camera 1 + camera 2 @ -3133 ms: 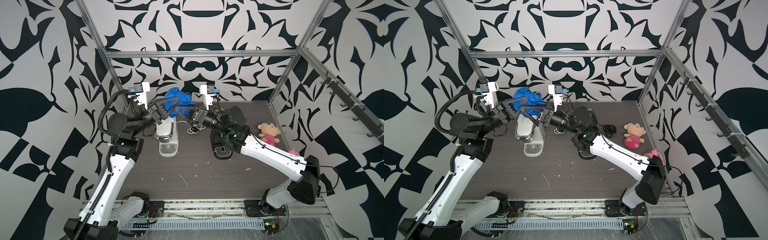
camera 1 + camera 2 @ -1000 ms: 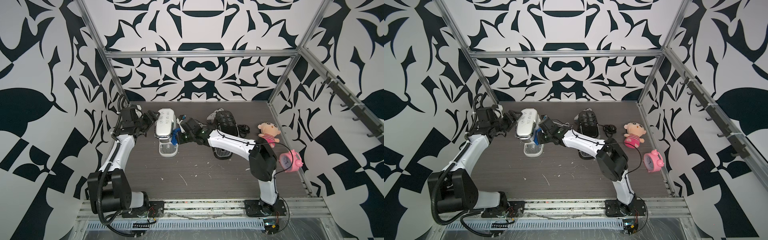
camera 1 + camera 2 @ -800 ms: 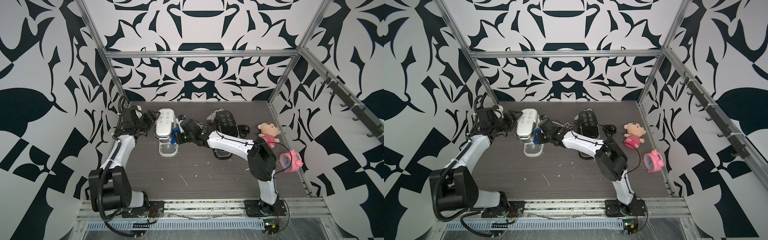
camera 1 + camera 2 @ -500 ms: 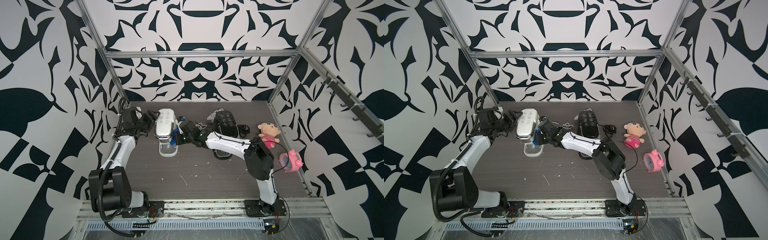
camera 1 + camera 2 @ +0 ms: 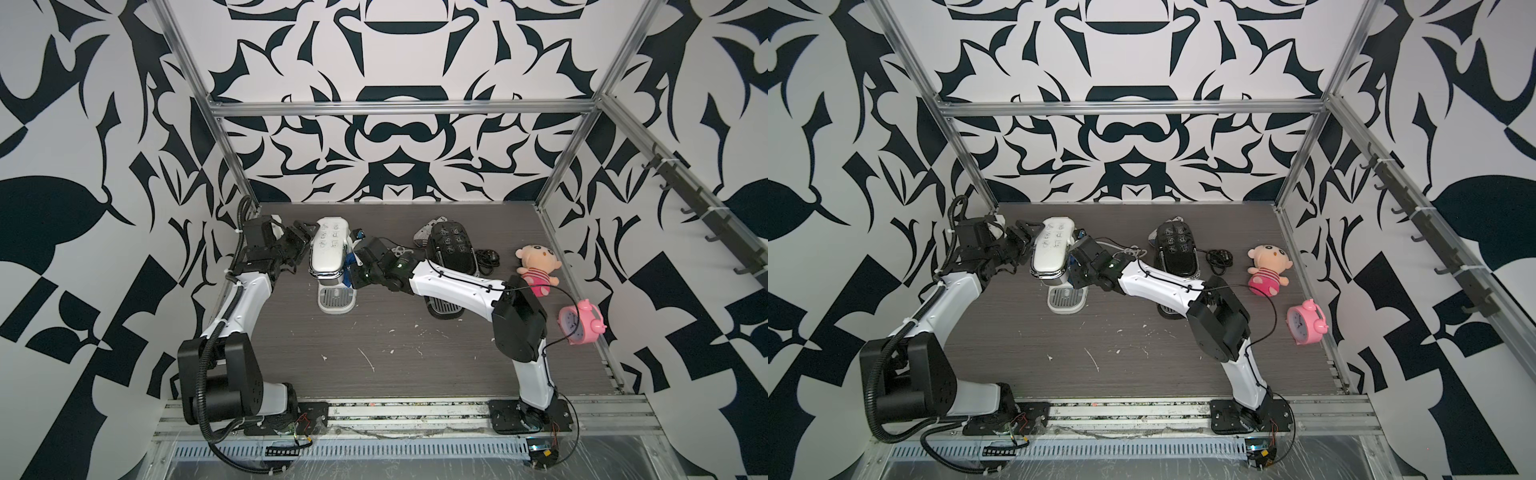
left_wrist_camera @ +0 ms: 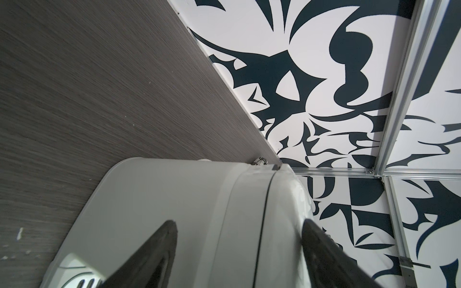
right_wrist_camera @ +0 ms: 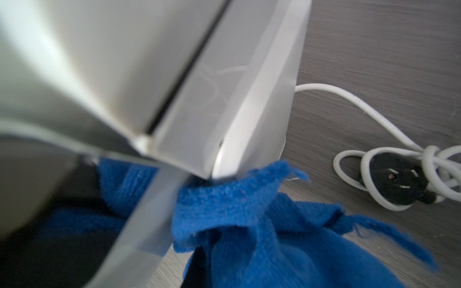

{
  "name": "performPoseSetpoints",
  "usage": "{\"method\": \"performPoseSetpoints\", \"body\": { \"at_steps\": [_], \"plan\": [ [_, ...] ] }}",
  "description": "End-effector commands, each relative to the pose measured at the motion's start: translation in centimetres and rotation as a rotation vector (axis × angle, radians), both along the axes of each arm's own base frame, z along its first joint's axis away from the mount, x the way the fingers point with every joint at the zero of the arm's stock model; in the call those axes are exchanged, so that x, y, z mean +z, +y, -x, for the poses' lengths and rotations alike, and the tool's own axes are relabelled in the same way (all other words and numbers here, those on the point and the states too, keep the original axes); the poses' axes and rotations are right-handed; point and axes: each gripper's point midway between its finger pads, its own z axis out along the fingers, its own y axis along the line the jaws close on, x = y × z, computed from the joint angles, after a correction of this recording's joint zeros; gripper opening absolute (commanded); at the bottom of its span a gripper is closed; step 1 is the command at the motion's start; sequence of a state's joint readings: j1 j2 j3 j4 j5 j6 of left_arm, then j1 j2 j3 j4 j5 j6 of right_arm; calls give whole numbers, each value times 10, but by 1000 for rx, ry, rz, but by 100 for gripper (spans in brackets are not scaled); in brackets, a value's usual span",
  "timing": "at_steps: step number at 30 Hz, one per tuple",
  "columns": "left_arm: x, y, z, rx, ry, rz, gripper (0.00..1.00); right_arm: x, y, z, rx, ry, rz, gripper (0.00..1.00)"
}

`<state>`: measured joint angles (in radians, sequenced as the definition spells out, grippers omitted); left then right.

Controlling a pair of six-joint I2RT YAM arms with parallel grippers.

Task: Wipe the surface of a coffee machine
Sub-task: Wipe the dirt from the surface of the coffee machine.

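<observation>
A white coffee machine (image 5: 328,253) (image 5: 1052,249) stands at the back left of the table. My left gripper (image 5: 302,237) (image 5: 1023,235) is open at its left flank. In the left wrist view the left gripper (image 6: 238,222) shows two dark fingers (image 6: 154,251) spread wide over the machine's pale side (image 6: 199,199); I cannot tell whether they touch it. My right gripper (image 5: 353,270) (image 5: 1075,266) is shut on a blue cloth (image 5: 349,266) (image 7: 249,212). The cloth is pressed against the machine's right side, low down near its base (image 7: 249,139). It hides the right fingertips.
A black coffee machine (image 5: 451,245) (image 5: 1177,245) stands behind the right arm, with a coiled white cord and plug (image 7: 399,179) between the two machines. A doll (image 5: 534,268) and a pink alarm clock (image 5: 582,322) lie by the right wall. White crumbs (image 5: 370,361) dot the front.
Three seconds ago both arms were raised over the machine with the cloth on top; now they sit low at its sides. Over the last second the cloth has crept slightly along the right side.
</observation>
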<state>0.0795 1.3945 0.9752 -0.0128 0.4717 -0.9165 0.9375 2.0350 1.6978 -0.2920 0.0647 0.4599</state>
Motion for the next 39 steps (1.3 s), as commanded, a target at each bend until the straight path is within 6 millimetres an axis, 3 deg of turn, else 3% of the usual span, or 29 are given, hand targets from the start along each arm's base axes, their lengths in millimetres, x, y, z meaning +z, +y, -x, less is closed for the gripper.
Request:
{"method": "performPoseSetpoints", "body": {
  "at_steps": [1, 10, 15, 18, 25, 28, 33, 39],
  "plan": [
    [-49, 5, 17, 27, 170, -16, 80, 36, 4, -9, -2, -87, -55, 0],
    [-55, 0, 17, 15, 191, 23, 79, -38, 16, -5, -18, 22, -122, 0],
    [-52, -2, 17, 7, 187, 43, 79, -58, 17, -8, -22, 54, -115, 0],
    [-50, -1, 18, 14, 181, 41, 79, -55, 16, -9, -29, 71, -144, 0],
    [-51, -2, 20, 19, 185, 46, 79, -12, 14, -1, -59, 83, -325, 0],
    [-50, -2, 21, 20, 183, 51, 79, -5, 16, 8, -69, 140, -424, 0],
    [-50, -4, 20, 11, 182, 69, 79, -13, 41, 30, -47, 250, -579, 0],
    [-51, -6, 20, 6, 187, 83, 78, -20, 58, 34, -39, 266, -722, 0]
  ]
}}
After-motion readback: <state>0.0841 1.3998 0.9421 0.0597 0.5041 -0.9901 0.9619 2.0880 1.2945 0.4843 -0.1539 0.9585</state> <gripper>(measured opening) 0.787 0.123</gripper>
